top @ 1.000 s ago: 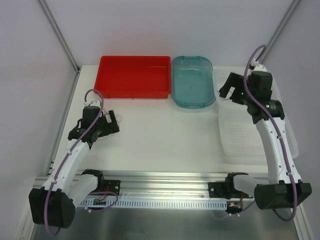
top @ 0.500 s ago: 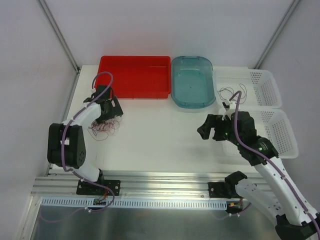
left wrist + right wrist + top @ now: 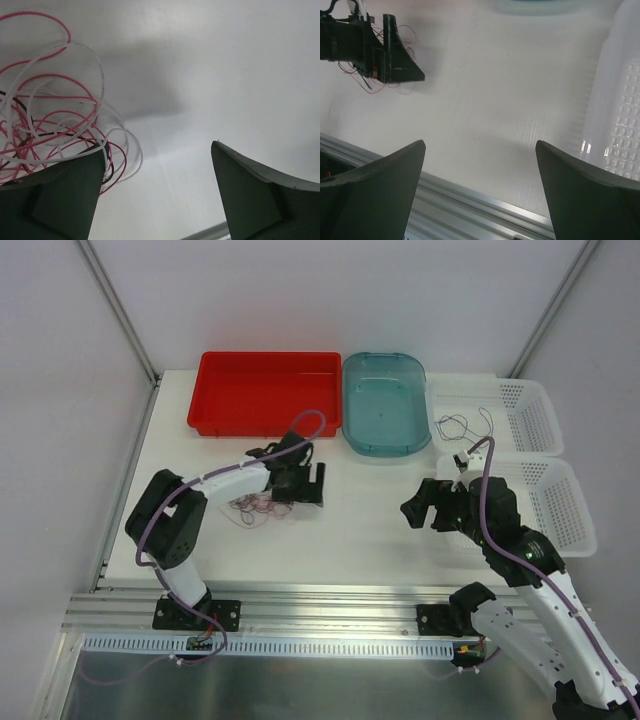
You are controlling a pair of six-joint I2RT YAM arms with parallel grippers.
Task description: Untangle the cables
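Observation:
A tangle of thin white, dark red and black cables (image 3: 255, 506) lies on the white table, left of centre. My left gripper (image 3: 300, 483) is open just right of the tangle, low over the table. In the left wrist view the loops (image 3: 50, 115) curl against the left finger (image 3: 60, 195), and a few reach in between the jaws of the gripper (image 3: 159, 146). One thin dark cable (image 3: 465, 425) lies in the far white basket. My right gripper (image 3: 425, 508) is open and empty at the right of the table. Its wrist view (image 3: 480, 143) shows bare table, with the left gripper (image 3: 385, 50) and strands (image 3: 367, 82) far off.
A red tray (image 3: 265, 392) and a blue tub (image 3: 385, 402) stand at the back. Two white baskets (image 3: 520, 400) (image 3: 560, 500) stand at the right, the nearer one beside my right arm. An aluminium rail (image 3: 320, 600) runs along the near edge.
My left gripper swept from the table's left side to the right, and the tangle shifted right with it. My right gripper left the far basket, where a cable now lies, and came down toward the centre.

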